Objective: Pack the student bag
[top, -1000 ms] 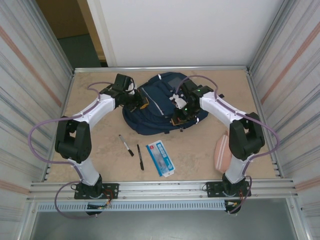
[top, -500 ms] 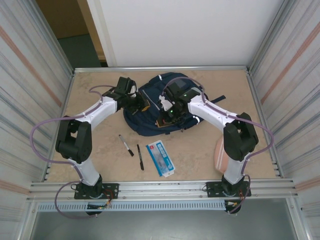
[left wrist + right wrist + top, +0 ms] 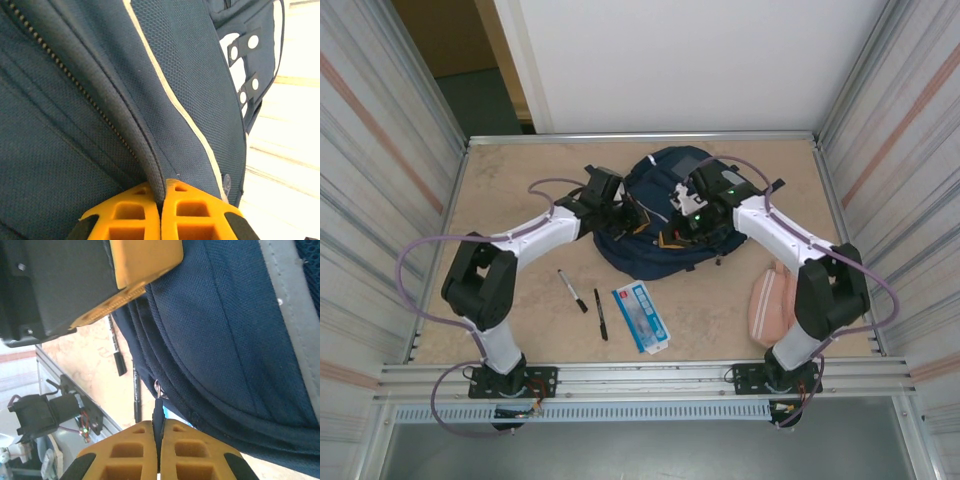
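The navy student bag (image 3: 658, 178) lies at the back middle of the table, bunched up between both arms. My left gripper (image 3: 631, 222) is at its left side, shut on a fold of fabric beside a zip line; in the left wrist view the orange fingers (image 3: 195, 210) pinch that fold of the bag (image 3: 190, 65). At the bag's front edge, my right gripper (image 3: 675, 236) is shut. In the right wrist view that gripper (image 3: 159, 424) clamps the black zip pull (image 3: 158, 412) of the bag (image 3: 225, 330).
In front of the bag lie two black pens (image 3: 572, 290) (image 3: 601, 314) and a blue-and-white packet (image 3: 641, 316). A pink pouch (image 3: 770, 302) rests by the right arm. Metal walls close in on both sides, and a rail runs along the near edge.
The bag has shifted to the right and bunched up. My left gripper followed it rightwards while holding the fabric. My right gripper swung left, then back right, with the zip pull.
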Robot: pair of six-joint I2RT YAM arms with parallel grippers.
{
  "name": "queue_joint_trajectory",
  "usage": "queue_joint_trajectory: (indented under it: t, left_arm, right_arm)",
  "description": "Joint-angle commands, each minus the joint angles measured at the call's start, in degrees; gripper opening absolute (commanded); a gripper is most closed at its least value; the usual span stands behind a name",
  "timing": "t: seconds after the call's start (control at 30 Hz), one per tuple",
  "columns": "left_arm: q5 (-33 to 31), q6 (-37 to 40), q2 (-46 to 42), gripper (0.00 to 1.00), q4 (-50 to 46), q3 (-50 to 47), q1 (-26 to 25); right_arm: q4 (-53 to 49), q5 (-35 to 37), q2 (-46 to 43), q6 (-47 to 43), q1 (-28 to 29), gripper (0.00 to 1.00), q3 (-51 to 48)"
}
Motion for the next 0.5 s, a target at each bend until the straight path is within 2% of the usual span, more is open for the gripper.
queue_joint_trajectory:
  t: [0.0, 0.07, 0.17, 0.3, 0.4, 0.47]
  left_arm:
    - [4.23, 0.93, 1.78, 0.11, 1.92, 1.18, -0.62]
    - [4.52, 2.27, 0.26, 0.19, 1.41, 0.5, 0.61]
    - [3.0, 5.44, -4.42, 0.25, -1.17, -2.44, 3.15]
    - [-3.44, 9.12, -11.47, 0.33, -7.42, -7.3, 5.73]
    - [-7.95, 10.18, -15.28, 0.38, -8.73, -12.7, 5.75]
    - [-8.81, 10.6, -15.65, 0.38, -8.79, -15.44, 5.98]
  right_arm:
    - [-0.7, -0.75, -4.27, -2.96, -1.31, 0.01, -1.21]
    - [-2.64, 0.22, -4.66, -3.73, -2.16, 0.01, -1.17]
    - [-4.27, 1.71, -5.94, -4.65, -2.72, 0.01, -1.59]
    - [-5.76, 1.58, -5.94, -5.67, -3.37, 0.01, -0.71]
    - [-5.48, 1.43, -6.47, -5.22, -3.16, 0.01, -0.49]
    - [-4.12, 0.66, -6.17, -4.81, -2.97, 0.01, -0.66]
